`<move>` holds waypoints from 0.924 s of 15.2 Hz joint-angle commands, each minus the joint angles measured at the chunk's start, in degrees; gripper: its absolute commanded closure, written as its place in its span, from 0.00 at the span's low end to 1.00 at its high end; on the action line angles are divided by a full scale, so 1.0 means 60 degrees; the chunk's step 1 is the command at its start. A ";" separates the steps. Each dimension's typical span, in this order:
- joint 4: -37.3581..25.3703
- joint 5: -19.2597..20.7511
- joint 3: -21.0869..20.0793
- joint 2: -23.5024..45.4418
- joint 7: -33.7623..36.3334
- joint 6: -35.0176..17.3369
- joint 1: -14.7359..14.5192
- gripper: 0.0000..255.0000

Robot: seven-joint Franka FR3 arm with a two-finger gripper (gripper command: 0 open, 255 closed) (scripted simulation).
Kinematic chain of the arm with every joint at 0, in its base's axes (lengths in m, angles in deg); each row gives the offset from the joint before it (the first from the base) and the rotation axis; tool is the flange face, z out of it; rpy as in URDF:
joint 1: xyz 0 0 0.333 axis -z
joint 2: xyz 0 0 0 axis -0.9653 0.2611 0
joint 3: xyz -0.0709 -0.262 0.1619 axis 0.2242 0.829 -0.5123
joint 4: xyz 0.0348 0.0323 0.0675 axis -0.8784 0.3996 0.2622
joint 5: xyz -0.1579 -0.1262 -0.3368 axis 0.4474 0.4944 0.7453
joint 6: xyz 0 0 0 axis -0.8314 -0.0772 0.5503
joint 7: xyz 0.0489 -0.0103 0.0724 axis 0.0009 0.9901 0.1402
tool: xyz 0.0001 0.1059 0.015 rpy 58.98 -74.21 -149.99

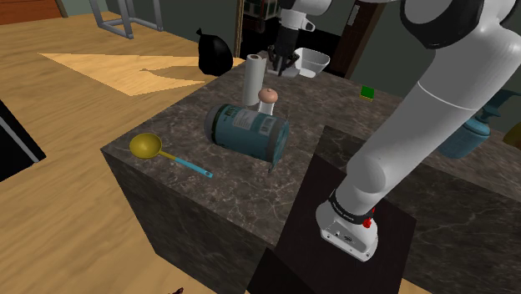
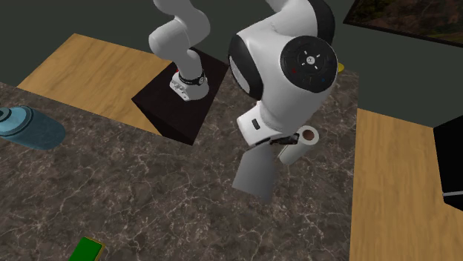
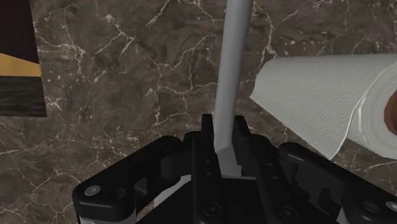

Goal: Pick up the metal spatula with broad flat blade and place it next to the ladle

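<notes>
Wrist view shows the claw point(image 3: 222, 137) pinching the handle of one grey spatula point(image 3: 230, 76) beside one paper-towel roll point(image 3: 318, 102), while one gold ladle point(image 1: 159, 151) lies left of centre on the shoulder view's worktop point(image 1: 250, 192).

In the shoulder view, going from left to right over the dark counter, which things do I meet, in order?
You meet the gold ladle → teal jar lying on its side → white cup → green block → teal bottle.
</notes>
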 commanded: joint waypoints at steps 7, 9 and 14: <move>-0.0070 -0.0174 -0.0948 0.0120 0.1793 -0.0269 -0.0910 1.00; -0.0213 -0.0208 -0.1172 0.0246 0.2225 -0.0307 -0.1131 1.00; -0.0765 -0.0251 -0.1705 0.0713 0.3296 -0.0363 -0.1683 1.00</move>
